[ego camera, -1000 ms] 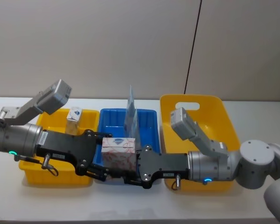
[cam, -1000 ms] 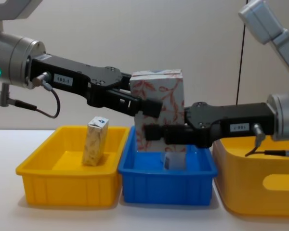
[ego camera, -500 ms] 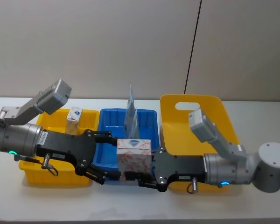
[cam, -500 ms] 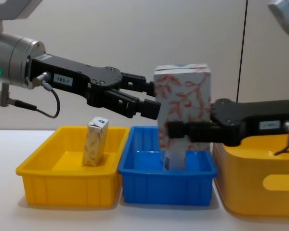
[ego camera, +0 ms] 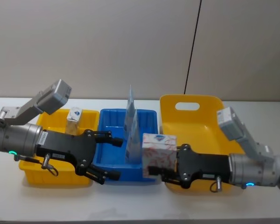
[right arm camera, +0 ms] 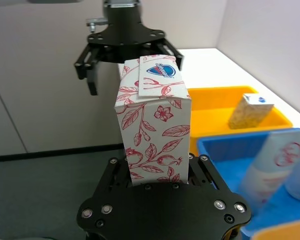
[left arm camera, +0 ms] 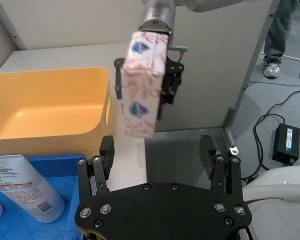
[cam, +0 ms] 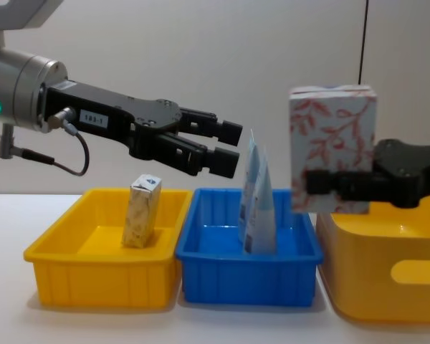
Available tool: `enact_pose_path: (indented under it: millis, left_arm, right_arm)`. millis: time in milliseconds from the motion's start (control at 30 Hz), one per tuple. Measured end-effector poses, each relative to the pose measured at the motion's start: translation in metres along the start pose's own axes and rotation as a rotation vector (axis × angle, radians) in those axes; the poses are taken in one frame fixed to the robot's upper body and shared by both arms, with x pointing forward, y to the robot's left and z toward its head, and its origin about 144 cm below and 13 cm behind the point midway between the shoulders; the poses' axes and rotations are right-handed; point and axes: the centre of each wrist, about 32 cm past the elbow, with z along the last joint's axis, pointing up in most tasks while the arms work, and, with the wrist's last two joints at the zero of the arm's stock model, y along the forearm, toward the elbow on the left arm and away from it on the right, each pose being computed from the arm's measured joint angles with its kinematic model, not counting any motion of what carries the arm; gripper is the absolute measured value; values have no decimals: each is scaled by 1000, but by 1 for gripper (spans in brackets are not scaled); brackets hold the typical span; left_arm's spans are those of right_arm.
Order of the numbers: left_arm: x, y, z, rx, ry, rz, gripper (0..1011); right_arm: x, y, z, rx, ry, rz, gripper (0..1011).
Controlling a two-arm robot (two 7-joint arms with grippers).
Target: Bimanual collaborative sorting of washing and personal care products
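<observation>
Your right gripper (ego camera: 155, 170), jaws pinching the white carton (ego camera: 158, 148), is carrying it clear of the left gripper (ego camera: 113, 157), whose jaws are hanging spread over the blue tray (ego camera: 109, 122). Handover done, the carton is hovering upright at the nine o'clock rim of the large yellow bin (ego camera: 196, 121).

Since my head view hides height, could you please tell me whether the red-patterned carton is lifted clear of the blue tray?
Observer: Yes; the chest view shows the white carton upright in the right hand, its base above the blue tray's rim.
Operator: Does it touch the pale blue tubes?
Observer: No, a clear gap separates them.
Operator: And the left hand?
Observer: Open, empty, well above the blue tray.
</observation>
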Motion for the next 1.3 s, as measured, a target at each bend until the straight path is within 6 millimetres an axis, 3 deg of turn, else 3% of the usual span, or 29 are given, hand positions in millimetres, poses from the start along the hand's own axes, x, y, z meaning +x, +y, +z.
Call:
enact_pose_path:
  millis: [600, 1300]
  left_arm:
    - [0, 0, 0, 0, 0, 0, 1001]
    - [0, 0, 0, 0, 0, 0, 1001]
  right_arm:
    - [11, -36, 0, -2, 23, -235, 370]
    - [29, -30, -8, -38, 57, -558, 370]
